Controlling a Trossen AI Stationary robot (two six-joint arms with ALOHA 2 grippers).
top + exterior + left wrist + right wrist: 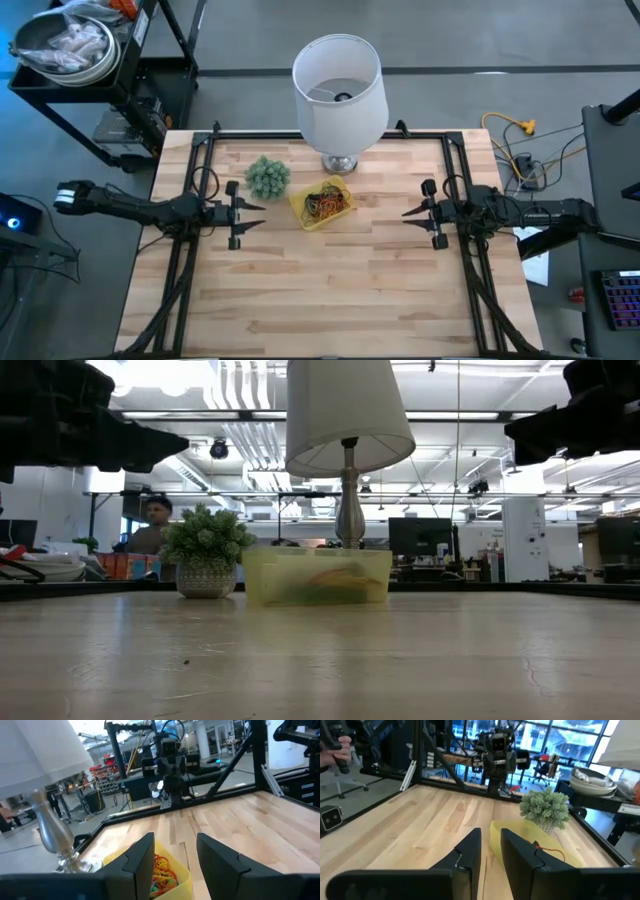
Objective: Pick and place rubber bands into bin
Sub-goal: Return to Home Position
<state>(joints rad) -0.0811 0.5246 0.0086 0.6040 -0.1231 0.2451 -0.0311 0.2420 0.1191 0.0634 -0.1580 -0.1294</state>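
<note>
From above, the yellow bin [297, 207] sits near the middle of the counter [330, 295], close to the lamp [338, 85] and the small green plant [267, 177]. The rubber bands [326, 203] are heaped inside it, and no loose ones show on the wood. The left arm [150, 210] reaches in over the counter's left edge and the right arm [510, 212] over its right edge, both aimed inward and well apart from the bin. At counter height, a colourful tangle shows through the bin's cloudy wall, with the plant just beside it and the lamp stem behind; a person [155, 520] sits far back in the room. Past the left wrist, the jaws are spread with nothing between them, and the bin and its bands lie just beyond. Past the right wrist, the jaws are parted only narrowly and are also empty, with the bin and plant ahead. Picking looks finished, and the step in hand seems to be parking the arms. The next move likely needs no grasp, only settling each arm clear of the lamp. No brand, label or writing can be read.
</note>
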